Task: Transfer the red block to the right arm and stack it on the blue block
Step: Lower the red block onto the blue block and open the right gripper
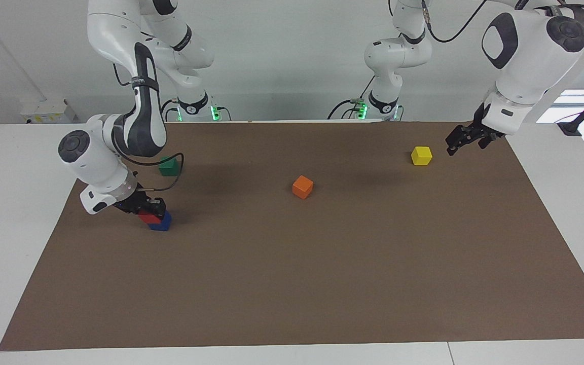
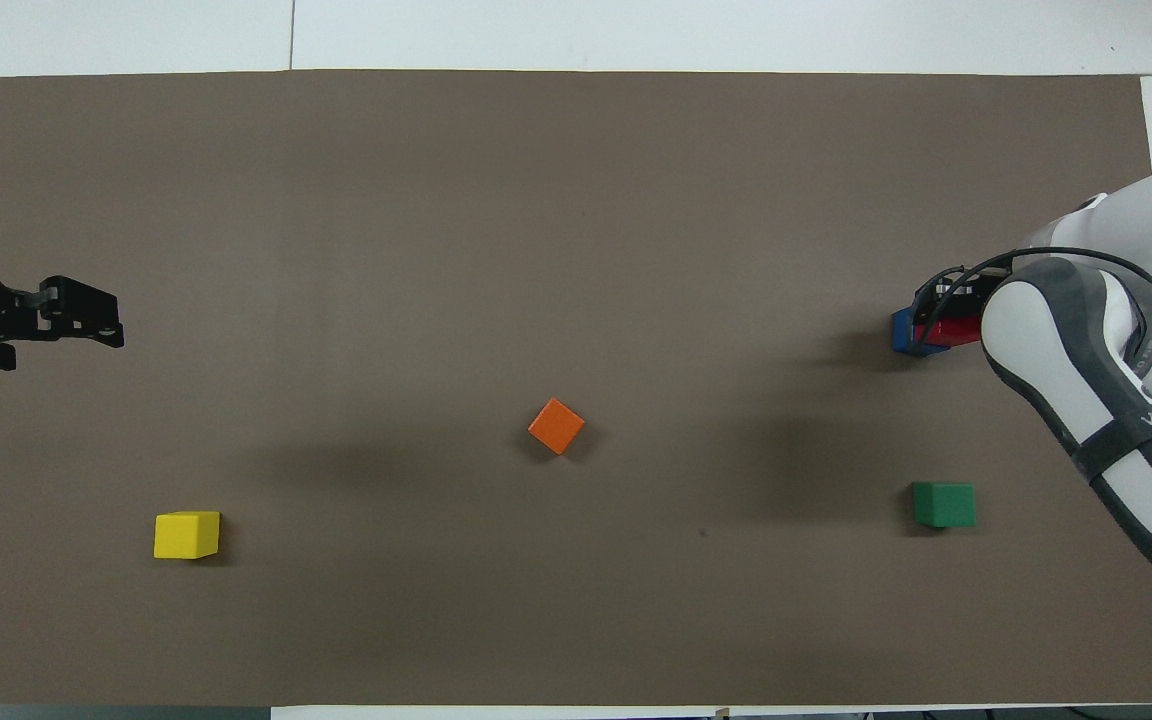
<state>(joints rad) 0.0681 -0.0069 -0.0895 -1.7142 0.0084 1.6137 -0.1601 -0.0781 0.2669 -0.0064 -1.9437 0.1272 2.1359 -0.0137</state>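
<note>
facing view: the white bench (image 1: 13,167) carries a brown mat (image 1: 322,263). the right arm's hand (image 1: 146,209) is low at its own end of the mat, clenched on the red block (image 1: 149,218), which sits on the blue block (image 1: 162,221), shifted toward the arm rather than square on it. the left hand (image 1: 455,144) waits high in the air, well away from the yellow cube (image 1: 421,155), released and holding nothing. an orange cube (image 1: 302,186) lies mid-mat; a green cube (image 1: 169,166) sits nearer to the robots than the stack. the handover looks done and the stacking is in hand. next, i judge, the red block needs squaring on the blue, then a gentle release and a straight lift away.
</note>
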